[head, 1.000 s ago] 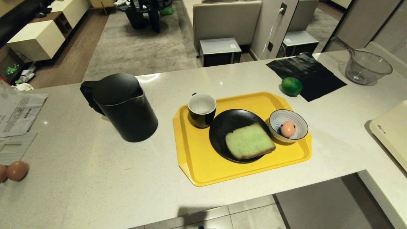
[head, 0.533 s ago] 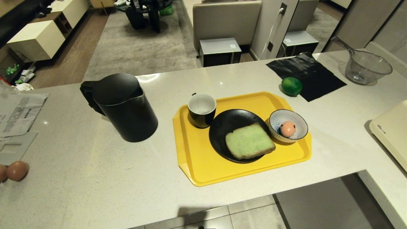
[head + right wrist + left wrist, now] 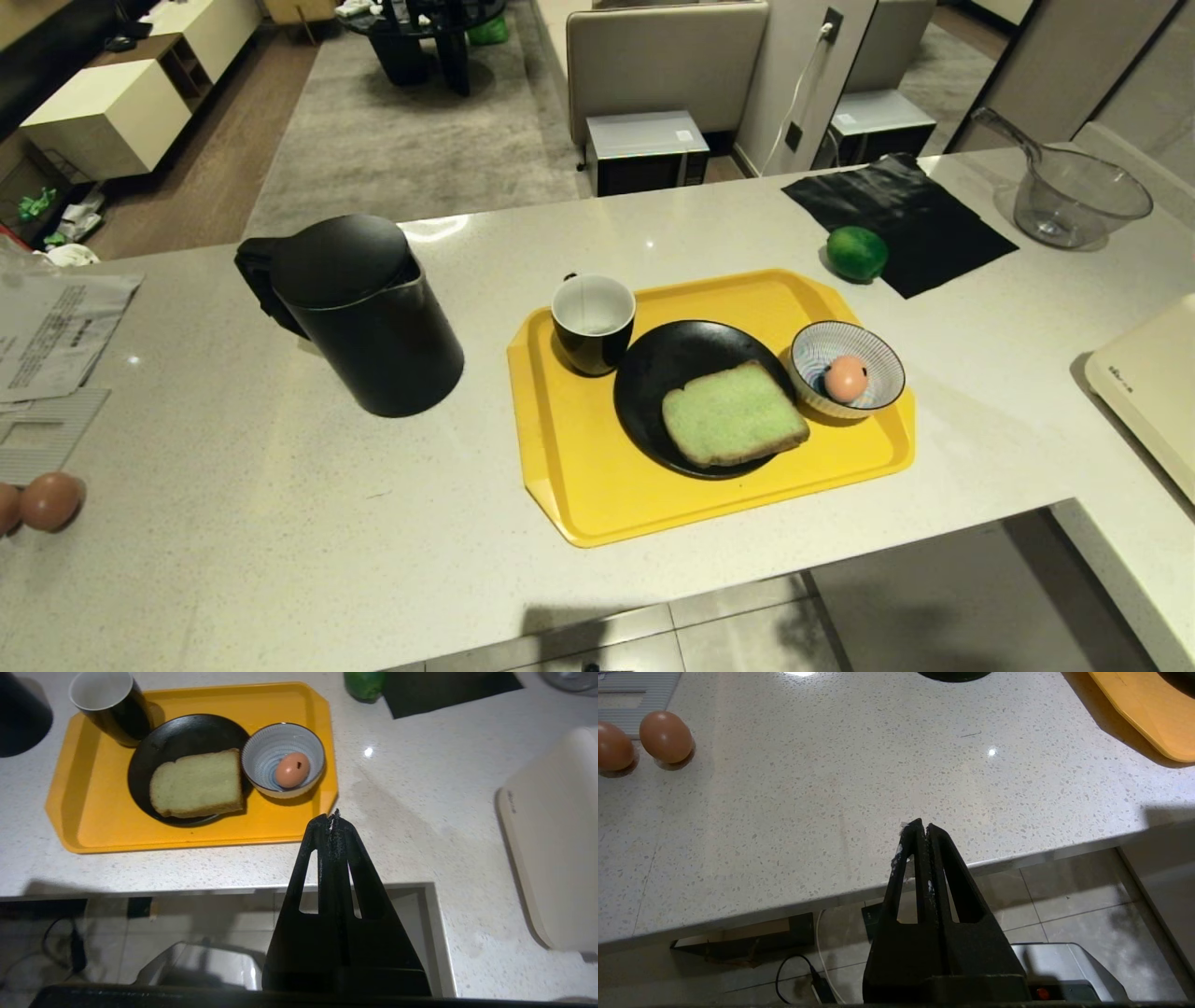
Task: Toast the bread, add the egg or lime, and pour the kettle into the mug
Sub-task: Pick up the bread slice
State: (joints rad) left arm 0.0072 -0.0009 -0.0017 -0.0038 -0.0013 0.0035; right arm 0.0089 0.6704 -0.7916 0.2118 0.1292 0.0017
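Task barely begun, by my reading. The bread [image 3: 734, 414], a thick pale green slice with a thin brown crust, lies untoasted on a matte black plate [image 3: 653, 373] on the yellow tray [image 3: 579, 485]. An egg [image 3: 846, 377] sits in the striped bowl [image 3: 873, 355]. The glossy lime [image 3: 856, 252] rests off the tray, beside a black cloth [image 3: 901, 210]. The mug [image 3: 594, 322] looks empty; the black cylindrical kettle [image 3: 359, 313] stands lid shut, left of the tray. Left gripper [image 3: 923, 828] and right gripper [image 3: 332, 820] hang at the counter edge, jaws pressed together, empty.
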